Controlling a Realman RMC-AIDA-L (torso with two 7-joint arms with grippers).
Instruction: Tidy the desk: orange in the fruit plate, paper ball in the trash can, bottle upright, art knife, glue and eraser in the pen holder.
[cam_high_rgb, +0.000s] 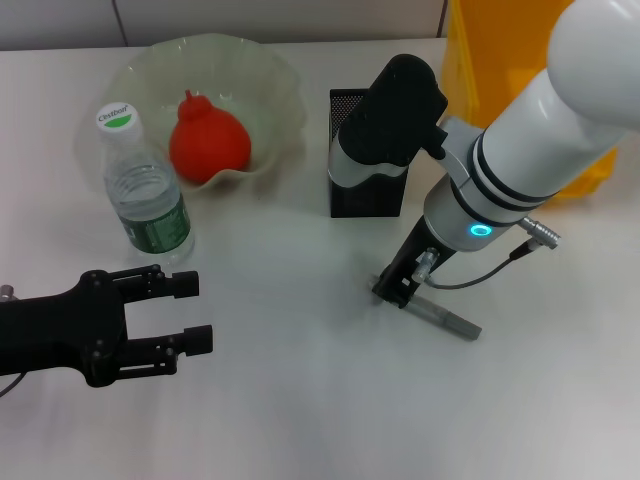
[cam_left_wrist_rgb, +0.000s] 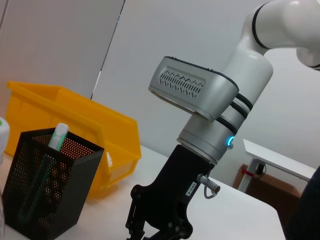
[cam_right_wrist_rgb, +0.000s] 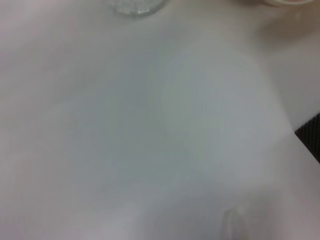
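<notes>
Two arms share our white desk (cam_high_rgb: 300, 400). Nearest, at the left, our left gripper (cam_high_rgb: 190, 312) hovers low over the desk with its black fingers (cam_high_rgb: 170, 285) spread wide and nothing between them. Right of centre, our right gripper (cam_high_rgb: 392, 290) is down at the desk, its tip at the near end of a grey art knife (cam_high_rgb: 448, 320) that lies flat, pointing right; its fingers are nearly closed, but we cannot tell whether they grip the knife.

Farther back on the left, the water bottle (cam_high_rgb: 143, 190) stands upright, white cap up. Just beyond it, the orange (cam_high_rgb: 208, 143) sits in the pale green fruit plate (cam_high_rgb: 265, 75). In the middle, the black mesh pen holder (cam_high_rgb: 352, 195) stands behind the right forearm; the left wrist view shows a white and green glue stick (cam_left_wrist_rgb: 57, 137) upright inside it. At the far right is a yellow bin (cam_high_rgb: 480, 60).
</notes>
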